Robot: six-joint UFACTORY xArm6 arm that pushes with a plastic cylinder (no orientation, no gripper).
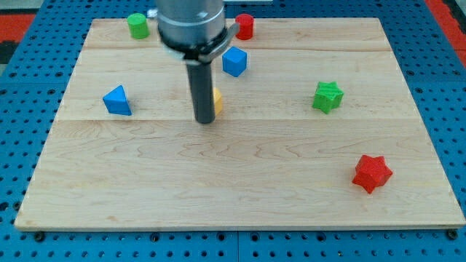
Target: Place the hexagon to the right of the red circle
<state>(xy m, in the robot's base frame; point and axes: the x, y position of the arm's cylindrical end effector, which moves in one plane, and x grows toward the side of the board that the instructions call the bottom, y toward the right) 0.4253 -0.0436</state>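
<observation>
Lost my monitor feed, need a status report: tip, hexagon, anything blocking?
My tip down against yellow hexagon's left side, hexagon mostly hidden behind rod. Red circle at view's top. Blue cube sits between them, in the way.

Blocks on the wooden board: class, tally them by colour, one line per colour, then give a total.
Green: 2, a circle and a star
Red: 2, a circle and a star
Blue: 2, a cube and a triangle
Yellow: 1, a block partly behind my tip
Total: 7

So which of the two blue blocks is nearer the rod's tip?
The blue cube, just up and right of my tip; the blue triangle sits farther off to the view's left.
</observation>
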